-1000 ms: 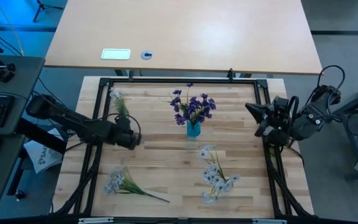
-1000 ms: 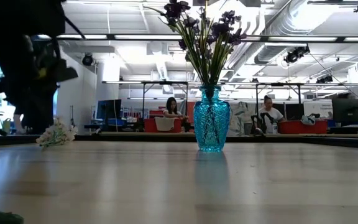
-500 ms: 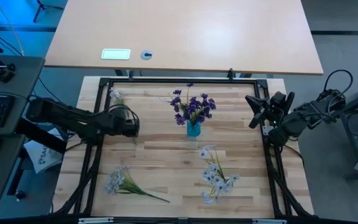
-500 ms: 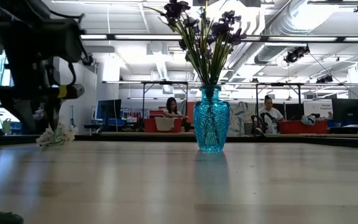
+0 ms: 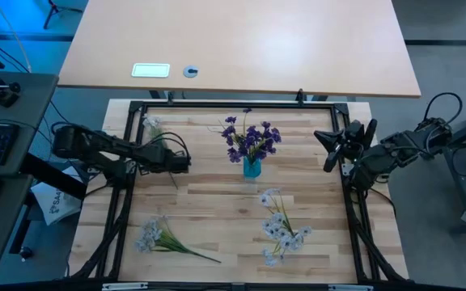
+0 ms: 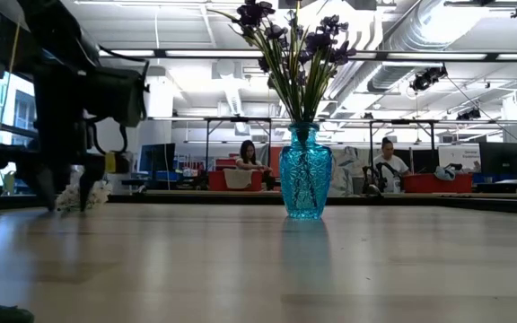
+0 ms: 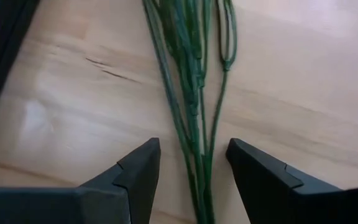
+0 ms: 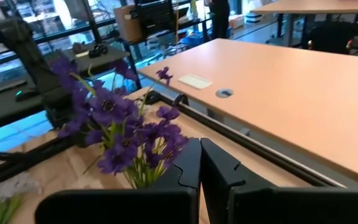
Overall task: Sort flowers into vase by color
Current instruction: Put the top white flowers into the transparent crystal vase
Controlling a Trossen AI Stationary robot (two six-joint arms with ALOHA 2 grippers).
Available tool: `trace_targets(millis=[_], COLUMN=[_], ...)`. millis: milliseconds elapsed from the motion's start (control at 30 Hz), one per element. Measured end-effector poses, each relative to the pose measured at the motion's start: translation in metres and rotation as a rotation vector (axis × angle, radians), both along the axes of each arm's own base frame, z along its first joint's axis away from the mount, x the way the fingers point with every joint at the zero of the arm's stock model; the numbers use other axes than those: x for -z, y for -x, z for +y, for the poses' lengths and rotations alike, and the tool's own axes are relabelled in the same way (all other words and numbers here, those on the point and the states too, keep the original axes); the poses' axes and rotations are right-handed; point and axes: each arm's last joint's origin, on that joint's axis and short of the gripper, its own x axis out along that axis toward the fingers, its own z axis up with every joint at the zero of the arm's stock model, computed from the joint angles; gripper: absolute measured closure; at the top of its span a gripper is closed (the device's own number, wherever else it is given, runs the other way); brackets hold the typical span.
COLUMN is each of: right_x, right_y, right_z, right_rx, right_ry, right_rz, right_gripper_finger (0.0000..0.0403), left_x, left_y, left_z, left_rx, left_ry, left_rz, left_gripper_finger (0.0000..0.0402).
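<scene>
A blue glass vase [image 5: 252, 167] [image 6: 305, 175] stands mid-table with dark purple flowers [image 5: 249, 139] in it. A pale sprig [image 5: 153, 128] lies flat at the far left, its green stems [image 7: 191, 93] running between the fingers of my left gripper [image 7: 191, 149] [image 5: 184, 162]. That gripper is open and down at the table, one finger on each side of the stems and apart from them. My right gripper [image 5: 331, 150] [image 8: 199, 158] is shut and holds nothing, off the table surface by the right frame rail, facing the vase.
Two more bunches of pale sprigs lie flat on the near half, one at the near left [image 5: 156, 237] and one at the near right [image 5: 281, 228]. A black frame [image 5: 233, 105] borders the wooden table. People sit at desks in the room beyond.
My left gripper has gone toward the far edge and down to the table, onto the stems of the far-left pale sprig. My right gripper has moved a little toward the far left. The sprigs and vase have stayed in place.
</scene>
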Motion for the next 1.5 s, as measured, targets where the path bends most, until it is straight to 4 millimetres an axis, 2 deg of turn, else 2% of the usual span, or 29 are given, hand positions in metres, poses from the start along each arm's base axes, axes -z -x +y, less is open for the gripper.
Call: trace_targets(millis=[233, 333, 433, 500, 600, 733, 933, 1100, 1200, 1367, 1500], right_x=[0.001, 0.001, 0.001, 0.001, 0.001, 0.001, 0.001, 0.001, 0.001, 0.002, 0.004], right_y=[-0.001, -0.001, -0.001, -0.001, -0.001, -0.001, -0.001, -0.001, -0.001, -0.003, -0.005], right_z=[0.001, 0.002, 0.002, 0.002, 0.002, 0.002, 0.002, 0.002, 0.002, 0.005, 0.009], right_rx=[-0.049, -0.065, -0.065, -0.065, -0.064, -0.061, -0.054, -0.052, -0.05, -0.151, -0.221], right_ry=[-0.022, -0.029, -0.028, -0.028, -0.028, -0.026, -0.04, -0.043, -0.055, -0.107, -0.184], right_rz=[0.011, 0.015, 0.015, 0.015, 0.015, 0.014, 0.004, 0.003, -0.004, 0.017, 0.018], right_gripper_finger=[0.0403, 0.0403, 0.0403, 0.0403, 0.0403, 0.0403, 0.0403, 0.0403, 0.0403, 0.0403, 0.0403], left_x=[0.005, 0.004, 0.002, 0.0, -0.009, -0.031, -0.075, -0.101, -0.11, -0.121, -0.153], left_y=[0.001, 0.001, -0.002, -0.003, -0.002, 0.007, 0.016, 0.007, -0.002, -0.011, -0.027], left_z=[-0.004, -0.006, -0.007, -0.009, -0.015, -0.029, -0.069, -0.123, -0.158, -0.204, -0.228], left_rx=[-0.021, 0.028, 0.069, 0.102, 0.146, 0.269, 0.509, 0.735, 0.79, 0.786, 0.903], left_ry=[-0.008, 0.002, 0.001, -0.009, 0.018, -0.01, -0.219, -0.416, -0.512, -0.661, -0.771], left_rz=[0.043, 0.052, 0.016, -0.013, -0.061, -0.123, -0.435, -0.792, -0.961, -1.084, -1.049], left_gripper_finger=[0.0224, 0.0268, 0.0352, 0.0387, 0.039, 0.0399, 0.0401, 0.0401, 0.0401, 0.0401, 0.0401])
